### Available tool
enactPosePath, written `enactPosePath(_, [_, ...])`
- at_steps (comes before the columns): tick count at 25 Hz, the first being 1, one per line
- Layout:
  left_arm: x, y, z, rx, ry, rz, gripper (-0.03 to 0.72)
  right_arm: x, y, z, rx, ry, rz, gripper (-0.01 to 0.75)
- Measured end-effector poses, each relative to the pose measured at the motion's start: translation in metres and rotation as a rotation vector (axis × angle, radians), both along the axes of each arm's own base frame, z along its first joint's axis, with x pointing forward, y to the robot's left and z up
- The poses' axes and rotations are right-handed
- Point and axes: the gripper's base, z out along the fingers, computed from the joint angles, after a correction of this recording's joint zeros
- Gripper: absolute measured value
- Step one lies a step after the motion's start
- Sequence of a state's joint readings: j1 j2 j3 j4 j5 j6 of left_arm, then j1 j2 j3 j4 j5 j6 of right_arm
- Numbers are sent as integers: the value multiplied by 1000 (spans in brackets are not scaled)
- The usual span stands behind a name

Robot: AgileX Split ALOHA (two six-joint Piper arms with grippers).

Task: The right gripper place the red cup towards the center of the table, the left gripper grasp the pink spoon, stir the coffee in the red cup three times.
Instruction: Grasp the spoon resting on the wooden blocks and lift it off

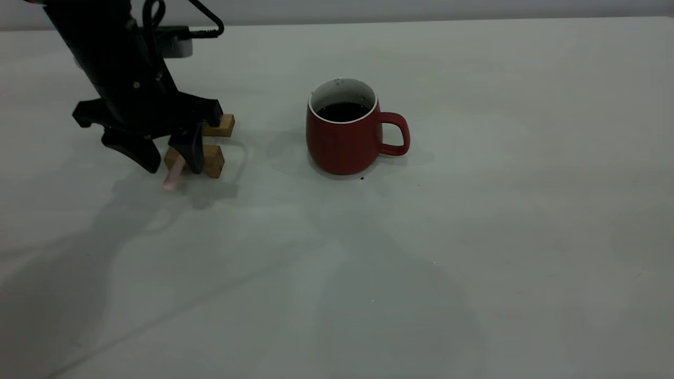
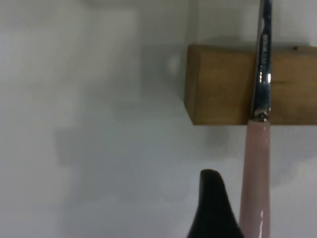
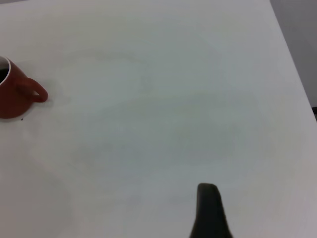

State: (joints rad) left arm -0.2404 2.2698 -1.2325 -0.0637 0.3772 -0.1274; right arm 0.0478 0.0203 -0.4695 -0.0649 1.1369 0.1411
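Red cup [image 1: 345, 138]: upright near table [image 1: 474, 237] centre, handle to the right, coffee [image 1: 343, 111] inside, untouched by either arm; placement step judged done.

Pink spoon [image 1: 174, 176]: far left of cup, well apart, metal neck laid across near wooden block [image 1: 210, 160], pink handle sloping down toward table.

Left gripper [image 1: 171, 155]: low over spoon handle, fingers spread to either side, not yet closed. Step in hand: grasp of spoon. Next called for: closing squarely on slim handle, lifting clear of blocks.

Far wooden block [image 1: 224, 125]: just behind; both close to fingers, possible snag.

Right gripper [image 3: 210, 213]: withdrawn right, one finger visible; jaw state cannot be told.
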Motion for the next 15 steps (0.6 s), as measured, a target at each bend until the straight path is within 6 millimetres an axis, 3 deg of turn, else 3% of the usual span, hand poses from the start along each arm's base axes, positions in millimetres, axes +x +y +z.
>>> enactPosePath(6, [2, -1, -16, 5, 27, 10, 578, 0, 0, 0, 0, 0, 0, 586])
enactPosePath(9, [3, -1, -17, 3, 25, 21, 513, 0, 0, 0, 0, 0, 0, 586])
enactPosePath(11, [3, -1, -17, 1, 24, 41, 416, 0, 0, 0, 0, 0, 0, 586])
enactPosePath(15, [3, -1, -16, -1, 35, 83, 136, 0, 0, 0, 0, 0, 0, 586])
